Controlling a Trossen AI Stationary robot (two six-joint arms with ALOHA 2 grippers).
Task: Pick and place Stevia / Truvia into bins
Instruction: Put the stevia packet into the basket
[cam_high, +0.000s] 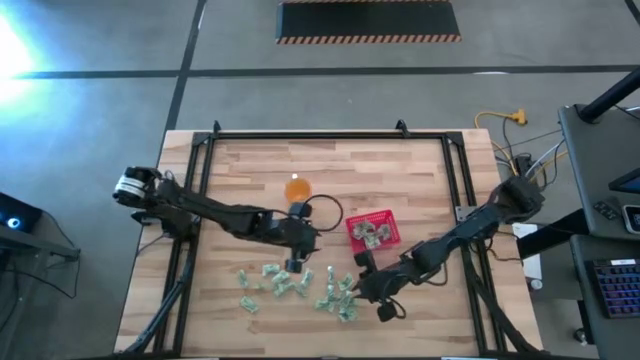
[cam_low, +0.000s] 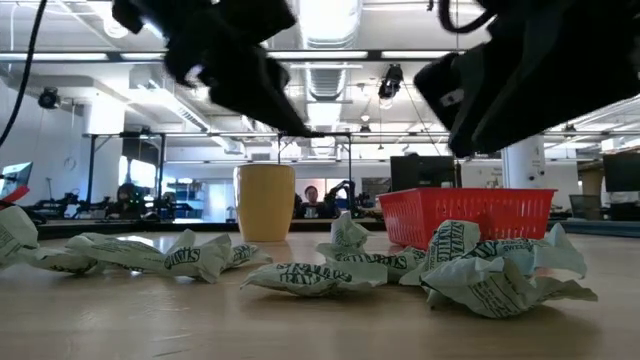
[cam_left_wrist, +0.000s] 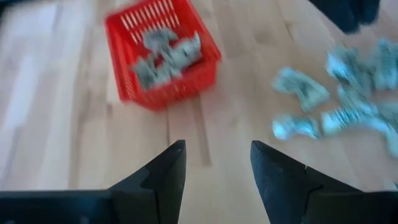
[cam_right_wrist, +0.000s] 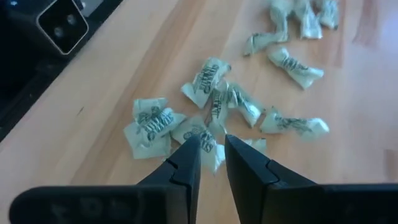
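Several crumpled green-and-white Stevia packets (cam_high: 300, 288) lie flat on the wooden table near its near edge, and they fill the foreground of the low view (cam_low: 310, 275). A few more packets sit inside the red basket (cam_high: 372, 231) (cam_left_wrist: 163, 53). My left gripper (cam_high: 295, 260) (cam_left_wrist: 214, 155) hovers open and empty left of the basket, above the bare table. My right gripper (cam_high: 362, 270) (cam_right_wrist: 213, 146) is over the right-hand cluster of packets (cam_right_wrist: 214, 102), its fingers close together with nothing between them. My right gripper hangs empty above a crumpled packet (cam_right_wrist: 214, 157), coming down at a slant from the table's right side. The fingers hide only part of the packet. Other packets on the table show past the fingers. The packet lies on the table.
A translucent orange cup (cam_high: 297, 187) (cam_low: 265, 200) stands behind the packets, left of the basket. A black frame (cam_high: 300, 135) runs around the table top. Bare wood (cam_high: 250, 170) lies on the far half of the table.
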